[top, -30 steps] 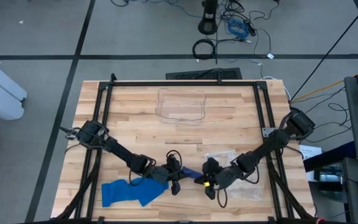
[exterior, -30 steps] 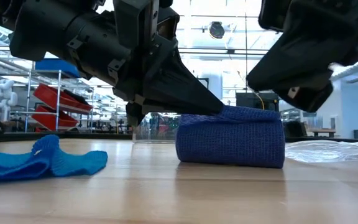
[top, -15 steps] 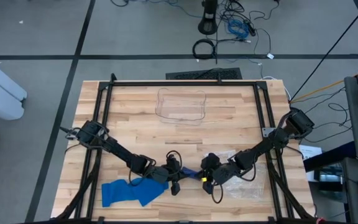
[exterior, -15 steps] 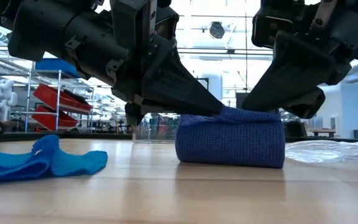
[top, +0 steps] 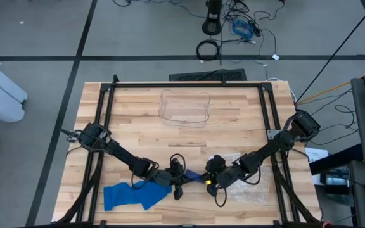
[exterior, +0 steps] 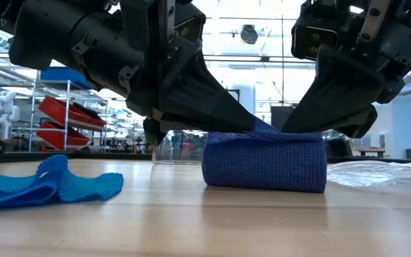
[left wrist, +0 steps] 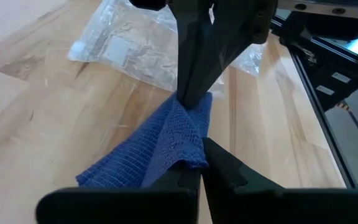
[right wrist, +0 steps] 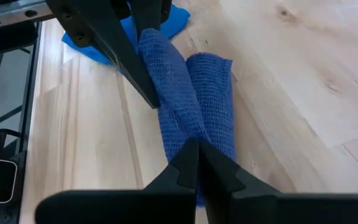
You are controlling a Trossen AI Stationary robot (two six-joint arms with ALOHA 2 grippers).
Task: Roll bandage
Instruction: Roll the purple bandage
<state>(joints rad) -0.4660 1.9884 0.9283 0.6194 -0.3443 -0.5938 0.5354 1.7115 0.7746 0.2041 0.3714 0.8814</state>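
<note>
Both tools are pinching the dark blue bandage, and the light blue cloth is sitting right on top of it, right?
Not quite. The light blue cloth lies flat on the table, apart from the dark blue bandage, as the low view shows. The left tool and right tool both pinch it.

Two dark jointed arms; tapered black fingers.

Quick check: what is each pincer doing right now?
Left pincer: shut on the dark blue woven bandage roll.
Right pincer: shut on the same roll, pinching its other end.
</note>
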